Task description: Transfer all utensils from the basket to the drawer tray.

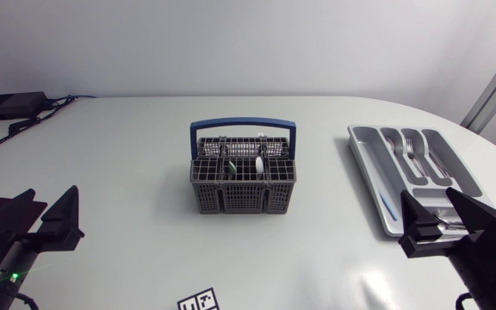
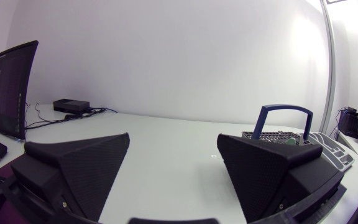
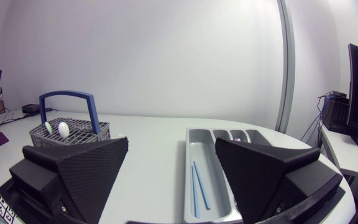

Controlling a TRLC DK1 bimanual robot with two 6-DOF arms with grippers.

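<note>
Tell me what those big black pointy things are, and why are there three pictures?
They are a robot's two hands, called grippers. One picture looks down from above the white table. The other two come from small cameras on each arm, so you see the left gripper and the right gripper up close. Both are open and hold nothing. On the table stand a grey basket with a blue handle, holding a few utensils, and a grey tray with forks in it.
</note>
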